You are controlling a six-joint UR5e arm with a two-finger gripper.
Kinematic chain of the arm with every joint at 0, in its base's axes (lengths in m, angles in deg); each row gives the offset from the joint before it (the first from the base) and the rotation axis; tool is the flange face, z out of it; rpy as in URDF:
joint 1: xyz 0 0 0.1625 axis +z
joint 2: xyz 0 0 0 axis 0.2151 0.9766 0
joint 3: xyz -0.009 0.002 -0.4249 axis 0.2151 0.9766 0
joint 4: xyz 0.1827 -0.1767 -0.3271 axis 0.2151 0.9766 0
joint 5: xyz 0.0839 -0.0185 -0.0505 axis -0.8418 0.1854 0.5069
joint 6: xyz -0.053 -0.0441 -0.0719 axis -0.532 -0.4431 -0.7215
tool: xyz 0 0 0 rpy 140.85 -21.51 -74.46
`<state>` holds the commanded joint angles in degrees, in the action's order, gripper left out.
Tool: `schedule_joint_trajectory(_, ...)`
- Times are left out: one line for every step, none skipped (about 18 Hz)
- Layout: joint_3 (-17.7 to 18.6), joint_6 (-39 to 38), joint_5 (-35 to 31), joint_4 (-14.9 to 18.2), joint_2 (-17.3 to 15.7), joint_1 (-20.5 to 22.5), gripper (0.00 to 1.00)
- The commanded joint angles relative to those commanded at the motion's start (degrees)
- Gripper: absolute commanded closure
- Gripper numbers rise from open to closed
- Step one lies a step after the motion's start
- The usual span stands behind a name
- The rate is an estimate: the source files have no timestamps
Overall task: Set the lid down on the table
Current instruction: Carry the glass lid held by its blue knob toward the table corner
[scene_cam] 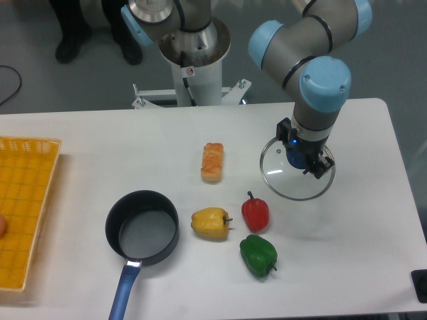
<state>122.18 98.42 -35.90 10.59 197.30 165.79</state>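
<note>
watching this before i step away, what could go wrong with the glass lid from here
The gripper appears closed on the blue knob of the round transparent glass lid, near the large white table's right side. The lid is held up off the table; an early release might drop it and chip it. The small red bell pepper lies just off the rim, so a leftward drift on the way down could nudge it.

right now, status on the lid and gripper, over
Gripper holding the lid's blue knob. Lid over bare table, held clear of it. Red pepper nearest, apart from rim.
</note>
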Motion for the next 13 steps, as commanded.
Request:
schedule_joint_trajectory(0.0,0.0,0.1,0.0,0.1,0.0,0.44)
schedule_joint_trajectory(0.1,0.0,0.1,-0.1,0.1,0.0,0.44)
schedule_joint_trajectory(0.1,0.1,0.1,-0.1,0.2,0.1,0.44)
schedule_joint_trajectory(0.1,0.4,0.1,-0.1,0.2,0.1,0.44)
schedule_joint_trajectory(0.1,0.7,0.1,-0.1,0.2,0.3,0.44)
schedule_joint_trajectory(0.1,0.8,0.1,-0.1,0.2,0.5,0.44)
schedule_joint_trajectory(0.1,1.1,0.1,-0.1,0.3,0.7,0.44)
schedule_joint_trajectory(0.1,1.5,0.2,-0.1,0.4,0.9,0.44)
schedule_joint_trajectory(0.1,1.9,0.1,-0.1,0.7,1.0,0.44)
schedule_joint_trajectory(0.1,2.4,0.1,-0.2,0.7,1.4,0.44)
schedule_joint_trajectory(0.1,3.1,0.1,-0.3,0.9,1.8,0.44)
schedule_joint_trajectory(0.1,3.9,0.1,-1.0,1.2,2.2,0.44)
schedule_joint_trajectory(0.2,4.7,0.1,-1.7,1.4,2.8,0.44)
